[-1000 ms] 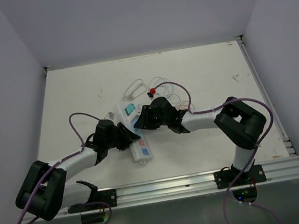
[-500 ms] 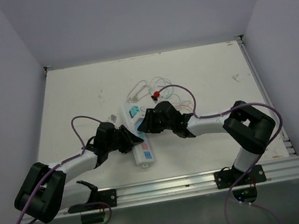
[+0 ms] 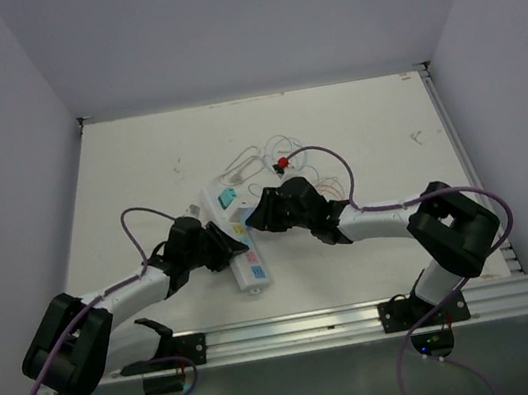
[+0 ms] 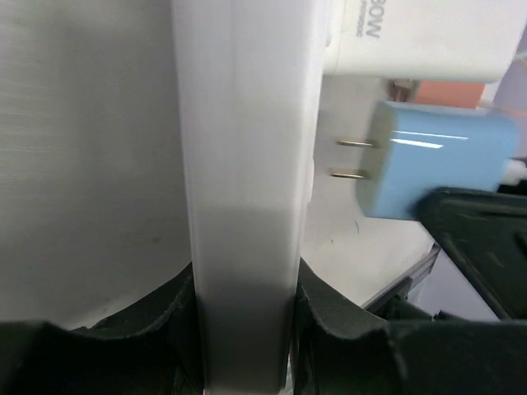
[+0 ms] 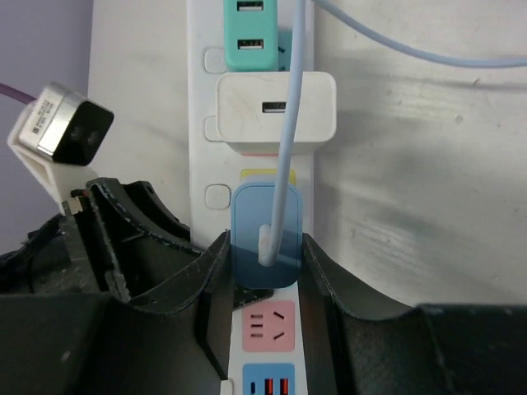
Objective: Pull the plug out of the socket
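Note:
The socket, a long white power strip (image 3: pixel 253 272), lies on the table. My left gripper (image 3: pixel 224 248) is shut across its body (image 4: pixel 243 164), one finger on each long side. My right gripper (image 3: pixel 253 222) is shut on a blue plug (image 5: pixel 265 234) with a pale cord. In the left wrist view the blue plug (image 4: pixel 440 160) hangs just off the strip's face with its two metal prongs (image 4: pixel 354 158) bare. A white charger (image 5: pixel 276 111) and a teal plug (image 5: pixel 253 33) sit in the strip beyond it.
Free pink (image 5: pixel 270 327) and blue outlet faces lie below the blue plug. Thin white cords (image 3: pixel 267 156) loop on the table behind the strip. An aluminium rail (image 3: pixel 365 317) runs along the near edge.
The right arm's elbow has swung right and its forearm has stretched out. The strip's far end has shifted slightly left. Both grippers keep their holds.

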You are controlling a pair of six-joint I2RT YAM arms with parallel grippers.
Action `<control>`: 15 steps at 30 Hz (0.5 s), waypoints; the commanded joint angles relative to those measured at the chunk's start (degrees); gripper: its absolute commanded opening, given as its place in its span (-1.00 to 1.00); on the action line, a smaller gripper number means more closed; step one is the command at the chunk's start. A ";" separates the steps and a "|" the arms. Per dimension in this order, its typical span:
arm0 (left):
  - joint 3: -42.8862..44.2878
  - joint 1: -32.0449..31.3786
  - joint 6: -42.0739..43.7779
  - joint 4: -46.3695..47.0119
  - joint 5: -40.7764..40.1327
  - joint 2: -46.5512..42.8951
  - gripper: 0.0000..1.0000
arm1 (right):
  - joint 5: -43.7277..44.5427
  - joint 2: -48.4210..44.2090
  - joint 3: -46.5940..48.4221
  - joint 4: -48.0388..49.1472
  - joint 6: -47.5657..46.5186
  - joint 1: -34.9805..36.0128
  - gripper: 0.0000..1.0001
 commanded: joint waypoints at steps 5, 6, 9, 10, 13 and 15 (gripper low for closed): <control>-1.46 2.07 -2.44 -11.58 -13.18 2.27 -1.00 | 4.25 -4.73 -0.10 3.85 -1.19 -1.29 -1.00; -1.46 2.07 -2.27 -11.58 -13.27 2.27 -1.00 | 3.99 -4.72 -0.11 4.03 -1.01 -1.29 -1.00; -1.46 2.07 -2.09 -11.57 -13.27 2.27 -1.00 | 4.16 -5.42 -0.46 3.42 -1.18 -1.38 -1.00; -1.46 2.07 -2.01 -11.57 -13.27 2.10 -1.00 | 4.42 -5.78 -0.63 3.07 -1.45 -1.38 -1.00; -1.29 2.07 -1.57 -11.49 -13.27 2.10 -1.00 | 5.74 -7.80 -0.72 0.09 -2.68 -2.42 -1.00; -1.29 2.07 -1.30 -11.05 -13.01 2.10 -1.00 | 5.83 -9.72 -2.29 -0.72 -2.77 -4.79 -1.00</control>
